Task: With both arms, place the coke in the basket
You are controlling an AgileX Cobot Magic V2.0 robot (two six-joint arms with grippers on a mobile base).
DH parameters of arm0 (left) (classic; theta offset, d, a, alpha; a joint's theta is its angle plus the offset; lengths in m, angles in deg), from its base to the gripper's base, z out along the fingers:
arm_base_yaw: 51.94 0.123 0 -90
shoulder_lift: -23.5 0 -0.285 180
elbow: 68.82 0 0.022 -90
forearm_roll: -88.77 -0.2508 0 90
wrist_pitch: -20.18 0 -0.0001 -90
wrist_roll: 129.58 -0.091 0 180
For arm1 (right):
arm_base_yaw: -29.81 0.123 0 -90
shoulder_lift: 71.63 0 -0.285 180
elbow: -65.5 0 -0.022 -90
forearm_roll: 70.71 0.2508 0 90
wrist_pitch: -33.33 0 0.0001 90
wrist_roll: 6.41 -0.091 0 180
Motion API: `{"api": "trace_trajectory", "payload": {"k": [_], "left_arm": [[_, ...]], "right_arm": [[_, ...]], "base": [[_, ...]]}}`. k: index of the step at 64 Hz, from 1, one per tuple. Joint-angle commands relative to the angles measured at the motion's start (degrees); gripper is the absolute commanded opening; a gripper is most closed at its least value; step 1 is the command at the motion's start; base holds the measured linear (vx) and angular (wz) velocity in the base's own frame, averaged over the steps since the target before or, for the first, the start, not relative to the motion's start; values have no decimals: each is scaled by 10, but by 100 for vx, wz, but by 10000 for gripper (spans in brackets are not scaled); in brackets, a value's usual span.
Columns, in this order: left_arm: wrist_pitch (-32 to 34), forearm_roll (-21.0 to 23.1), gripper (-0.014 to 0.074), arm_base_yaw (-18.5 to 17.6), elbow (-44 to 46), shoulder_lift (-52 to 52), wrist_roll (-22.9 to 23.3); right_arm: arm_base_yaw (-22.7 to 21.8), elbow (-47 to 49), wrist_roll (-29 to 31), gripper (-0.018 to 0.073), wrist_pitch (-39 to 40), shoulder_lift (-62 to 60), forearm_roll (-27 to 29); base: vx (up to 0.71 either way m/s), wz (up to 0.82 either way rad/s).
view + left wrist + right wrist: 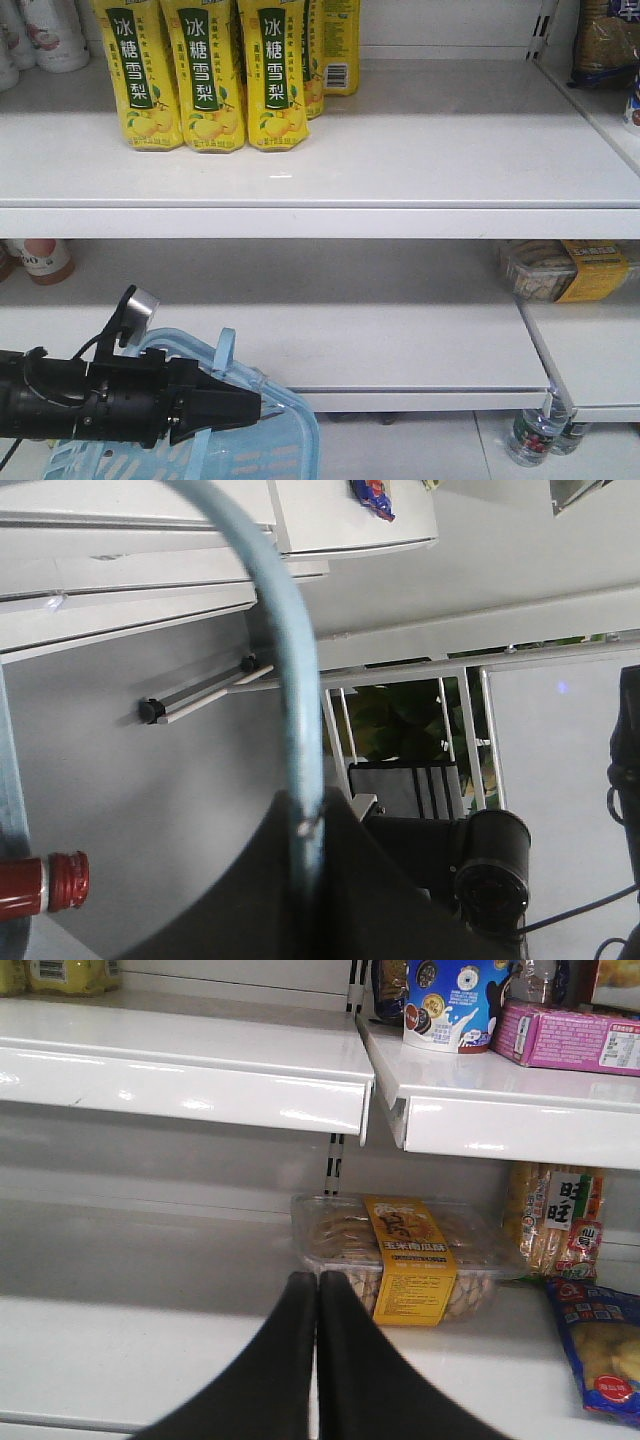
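Yellow pear-drink bottles (205,75) stood in a row on the upper white shelf (400,170). A clear biscuit box with a yellow label (405,1260) sat below, and water bottles (535,435) stood on the floor.

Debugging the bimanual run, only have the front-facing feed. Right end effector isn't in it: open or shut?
Observer: Shut; the right end effector has fingertips together, nothing between them.
Operator: Facing what?
Observer: A clear biscuit box with a yellow label, on a shelf.
Operator: Left one on the handle?
Observer: Yes; left wrist view shows the basket handle running into the left end effector, clamped.
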Motion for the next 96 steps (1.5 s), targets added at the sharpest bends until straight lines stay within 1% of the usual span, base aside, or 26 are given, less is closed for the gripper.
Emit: {"api": "trace_trajectory", "payload": {"k": [1, 9, 17, 27, 34, 38, 46, 56, 59, 64, 65, 66, 67, 70, 72, 73, 75, 76, 78, 79, 82, 89, 90, 96], "left_arm": [[-58, 70, -6, -2, 15, -20, -6], [-56, 68, -6, -8, 15, -21, -6], [-62, 49, -6, -9, 0, -44, -7], [-54, 46, -6, -9, -39, -119, -7], [-17, 29, -6, -9, -56, -185, -7], [6, 12, -6, -9, -63, -225, -7], [52, -42, -6, -9, -69, -305, -7], [117, -126, -6, -9, -70, -401, -5], [134, -146, -6, -9, -72, -429, 3], [173, -184, -6, -9, -72, -472, 34], [185, -201, -6, -9, -72, -482, 52], [193, -206, -6, -9, -72, -489, 56], [201, -221, -6, -9, -72, -495, 66], [225, -256, -6, -9, -72, -513, 107], [243, -295, -6, -9, -72, -528, 141], [250, -302, -6, -9, -72, -530, 155], [266, -331, -6, -9, -72, -541, 185], [272, -354, -6, -9, -72, -545, 201], [282, -386, -6, -9, -72, -552, 238], [288, -410, -6, -9, -72, -556, 260], [297, -458, -6, -9, -72, -565, 301], [312, -581, -6, -9, -72, -589, 386], [313, -588, -6, -9, -72, -592, 394], [313, -666, -6, -9, -72, -607, 447]], "right_arm": [[-4, 14, 0, -9, 43, 8, -4], [-4, 14, 0, -9, 43, 8, -4], [-4, 14, 0, -9, 43, 8, -3], [-4, 14, 0, -9, 43, 8, -2], [-4, 14, 0, -9, 43, 8, -1], [-4, 14, 0, -9, 43, 8, -1], [-4, 14, 0, -9, 43, 8, -1], [-4, 14, 0, -9, 43, 8, -1], [-4, 14, 0, -9, 43, 8, -1], [-4, 14, 0, -9, 43, 8, -1], [-4, 14, 0, -9, 43, 8, -1], [-4, 14, 0, -9, 43, 8, -1], [-4, 14, 0, -9, 43, 8, -1], [-4, 14, 0, -9, 43, 8, -1], [-4, 14, 0, -9, 43, 8, -1], [-4, 14, 0, -9, 43, 8, -1], [-4, 14, 0, -9, 43, 8, -1], [-4, 14, 0, -9, 43, 8, -1], [-4, 14, 0, -9, 43, 8, -1], [-4, 14, 0, -9, 43, 8, -1], [-4, 14, 0, -9, 43, 8, -1], [-4, 14, 0, -9, 43, 8, -1], [-4, 14, 0, -9, 43, 8, -1], [-4, 14, 0, -9, 43, 8, -1]], "base": [[0, 0], [0, 0], [0, 0], [0, 0], [0, 0], [0, 0], [0, 0], [0, 0], [0, 0], [0, 0], [0, 0], [0, 0], [0, 0], [0, 0], [0, 0], [0, 0], [0, 0], [0, 0], [0, 0], [0, 0], [0, 0], [0, 0], [0, 0], [0, 0]]}}
